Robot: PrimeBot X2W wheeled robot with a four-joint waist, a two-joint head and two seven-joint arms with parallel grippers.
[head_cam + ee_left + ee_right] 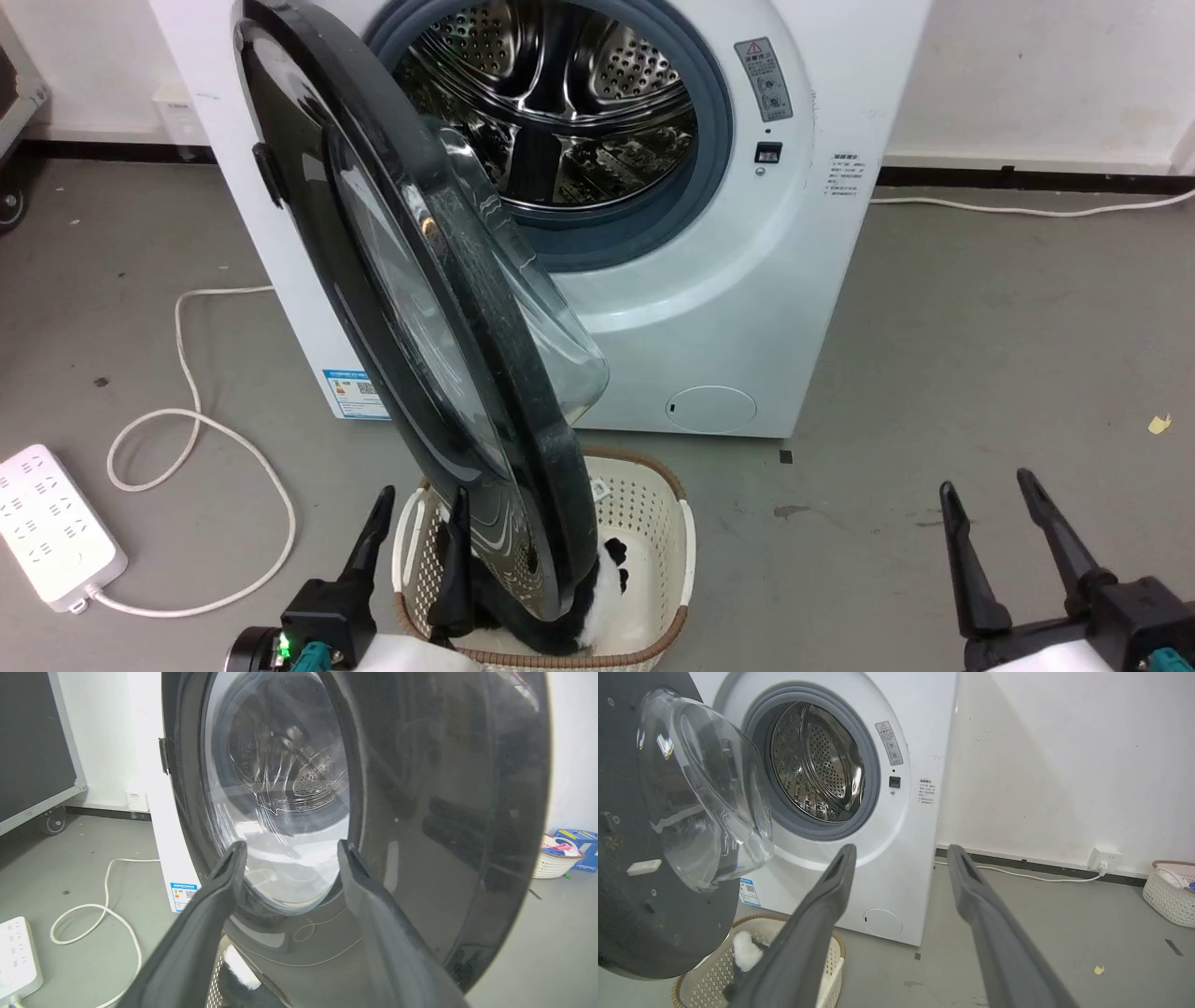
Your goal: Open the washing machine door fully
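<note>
Washing machine door [420, 308] stands swung out from the white machine [747, 308], roughly half open, its lower edge over the white laundry basket [667, 532]. Left gripper [420, 499] faces the door's glossy outer side, fingers spread, perhaps just touching it; hard to call. Right gripper [987, 485] hangs well off to the right, fingers apart, holding nothing.

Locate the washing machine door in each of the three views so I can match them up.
Head view: the washing machine door runs from top left down to bottom centre.
Left wrist view: the door spans the middle, glossy outer face showing.
Right wrist view: the door sits at the left edge, inner face showing.
Shared landmark: the blue label low on the white machine.
</note>
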